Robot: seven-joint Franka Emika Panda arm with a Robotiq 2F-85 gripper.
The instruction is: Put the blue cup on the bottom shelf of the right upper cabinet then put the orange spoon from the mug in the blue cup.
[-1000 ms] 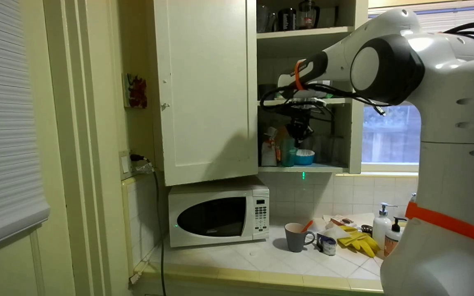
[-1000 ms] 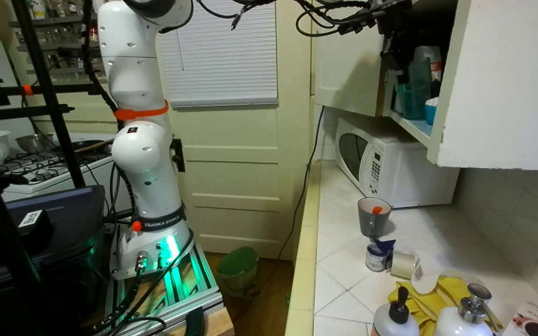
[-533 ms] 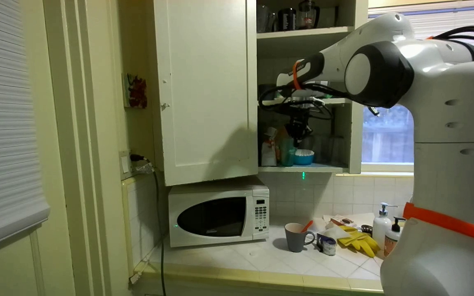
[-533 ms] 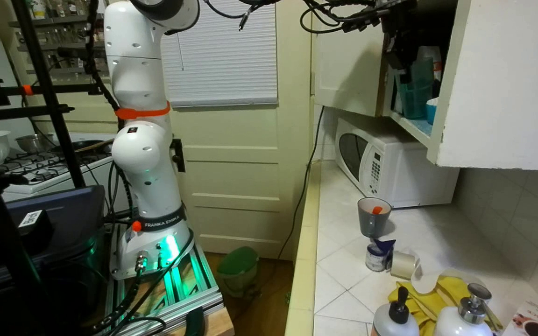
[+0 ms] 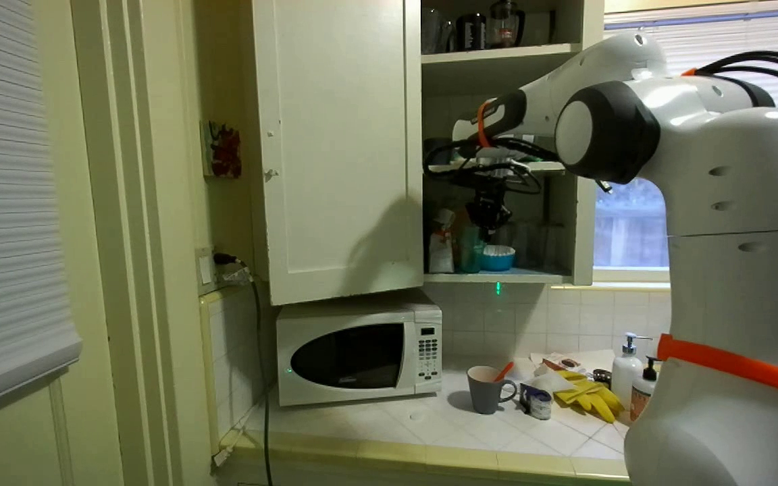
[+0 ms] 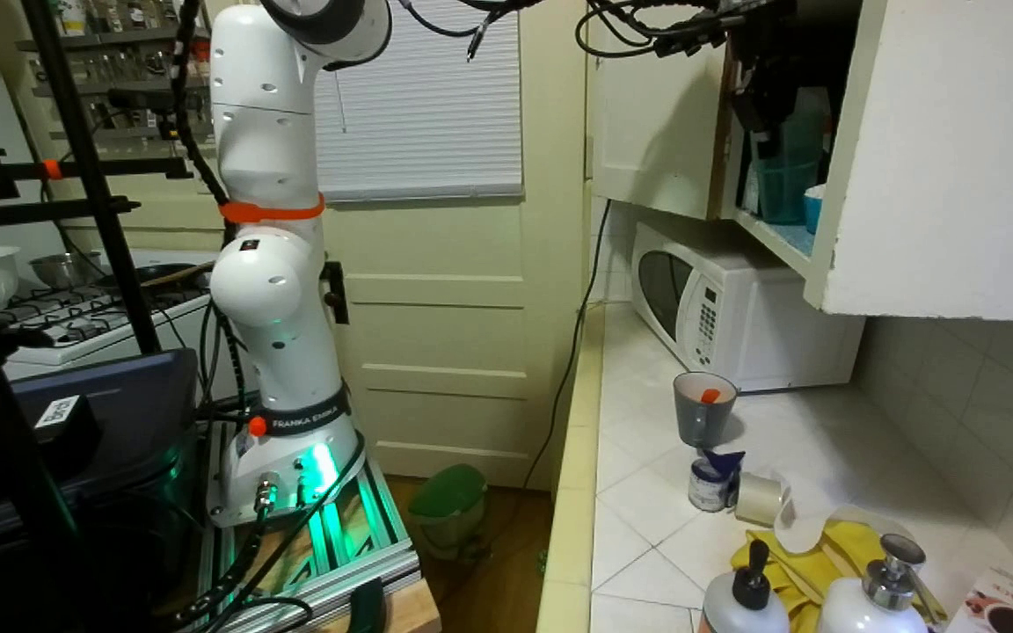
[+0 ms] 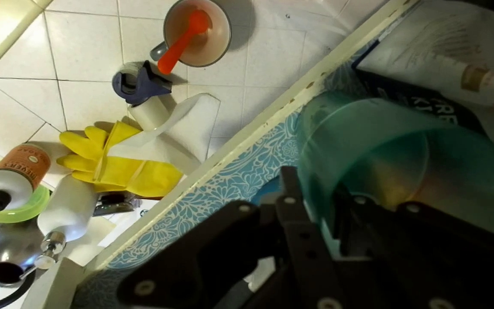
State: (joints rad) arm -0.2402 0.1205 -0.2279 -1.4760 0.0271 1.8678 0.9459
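Upright on the bottom shelf point(image 7: 225, 176) of the right upper cabinet point(image 5: 585, 223) stands the teal blue cup point(image 5: 471, 255), also visible in an exterior view point(image 6: 788, 189). My gripper point(image 7: 315, 182) reaches over its rim from above. One finger lies outside the cup wall and the other inside, with a gap wider than the wall between them, so it is open; contact with the wall is hard to judge. On the counter below, the grey mug point(image 5: 485, 395) holds the orange spoon point(image 7: 182, 43), its end sticking up over the rim.
A blue dish point(image 5: 499, 259) sits beside the cup, with a white bag point(image 7: 427, 47) on its other side. The cabinet door point(image 5: 342, 148) hangs open above the microwave point(image 5: 358, 358). Yellow gloves point(image 7: 131, 171) and soap bottles point(image 7: 17, 171) lie and stand on the counter.
The arm and gripper have moved slightly left in an exterior view and deeper into the cabinet. The blue cup has shifted a little the same way. Mug and spoon have stayed put.
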